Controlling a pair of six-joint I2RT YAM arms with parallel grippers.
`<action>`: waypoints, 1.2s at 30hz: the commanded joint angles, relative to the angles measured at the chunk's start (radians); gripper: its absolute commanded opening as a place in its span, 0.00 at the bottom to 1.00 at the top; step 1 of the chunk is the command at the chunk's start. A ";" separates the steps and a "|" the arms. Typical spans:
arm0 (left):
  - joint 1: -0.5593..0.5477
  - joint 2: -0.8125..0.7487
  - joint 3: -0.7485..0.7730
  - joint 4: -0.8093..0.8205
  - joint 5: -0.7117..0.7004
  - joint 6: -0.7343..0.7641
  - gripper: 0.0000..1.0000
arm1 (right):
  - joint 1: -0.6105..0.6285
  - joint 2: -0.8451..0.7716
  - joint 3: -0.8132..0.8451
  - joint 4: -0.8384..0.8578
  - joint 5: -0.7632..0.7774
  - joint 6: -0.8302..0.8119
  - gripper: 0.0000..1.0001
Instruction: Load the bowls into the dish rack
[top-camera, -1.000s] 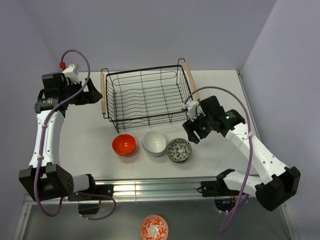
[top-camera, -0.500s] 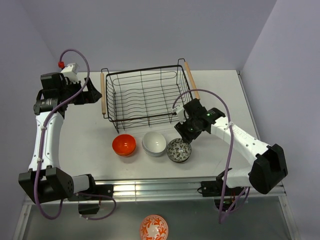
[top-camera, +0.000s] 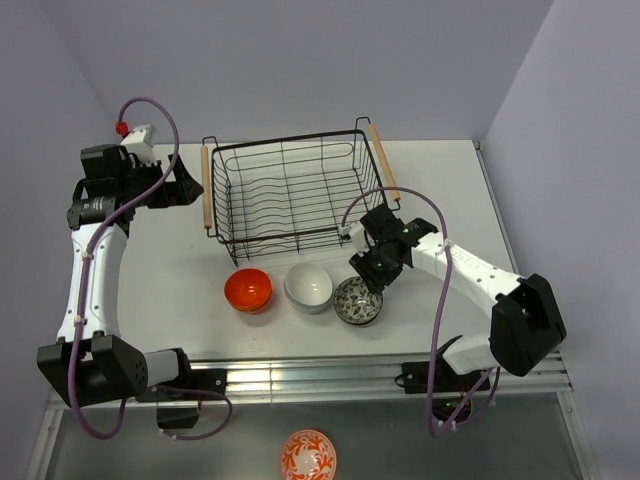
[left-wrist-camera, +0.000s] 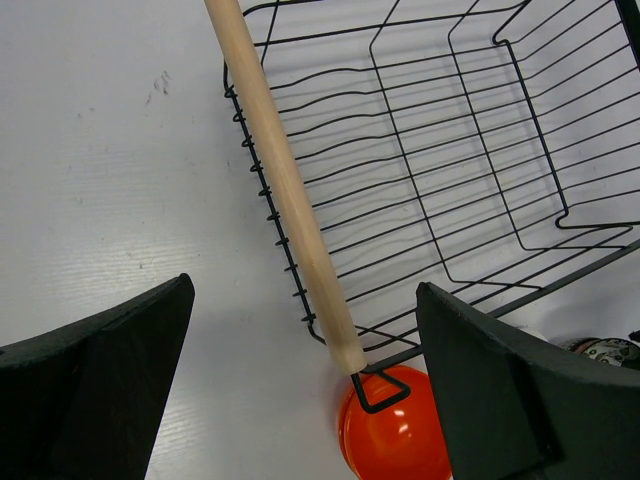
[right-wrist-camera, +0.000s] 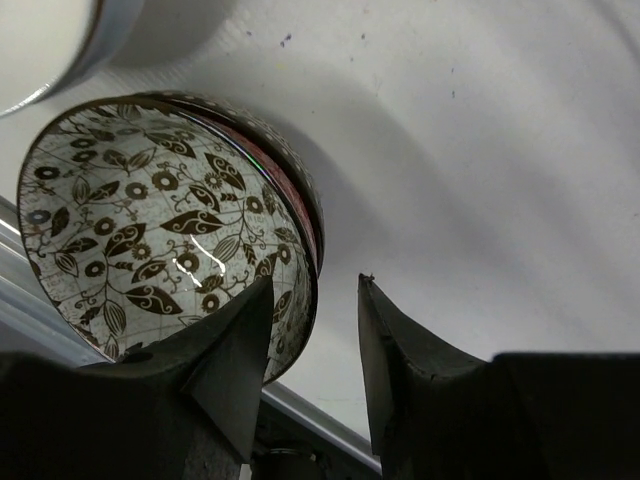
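Observation:
The dish rack (top-camera: 290, 195), a black wire basket with wooden handles, stands empty at the table's middle. In front of it sit an orange bowl (top-camera: 248, 289), a white bowl (top-camera: 308, 287) and a dark grey-patterned bowl (top-camera: 358, 300) in a row. My right gripper (top-camera: 371, 277) is open at the patterned bowl's far right rim. In the right wrist view the gripper (right-wrist-camera: 315, 300) straddles the rim of the patterned bowl (right-wrist-camera: 150, 230), one finger over the inside and one outside. My left gripper (top-camera: 192, 190) is open and empty beside the rack's left handle (left-wrist-camera: 285, 190). The orange bowl is out of the right wrist view.
An orange-and-white patterned bowl (top-camera: 307, 455) lies below the table's front edge. The metal rail (top-camera: 330, 375) runs along the near edge. The left wrist view shows the orange bowl (left-wrist-camera: 395, 440) just past the rack's near corner. The white bowl's edge (right-wrist-camera: 60, 40) shows in the right wrist view.
My right arm has swung left and down from the rack's right end to the patterned bowl. The left arm and the bowls have not moved.

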 joint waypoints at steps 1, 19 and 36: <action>-0.001 -0.026 0.011 0.035 0.002 -0.006 0.99 | 0.011 0.003 -0.013 0.031 0.013 0.008 0.46; -0.001 -0.032 0.001 0.041 -0.020 -0.009 1.00 | 0.022 -0.002 0.033 -0.015 -0.014 0.048 0.00; 0.002 -0.019 0.194 -0.086 0.161 0.020 0.99 | -0.035 -0.244 0.217 -0.041 -0.218 0.008 0.00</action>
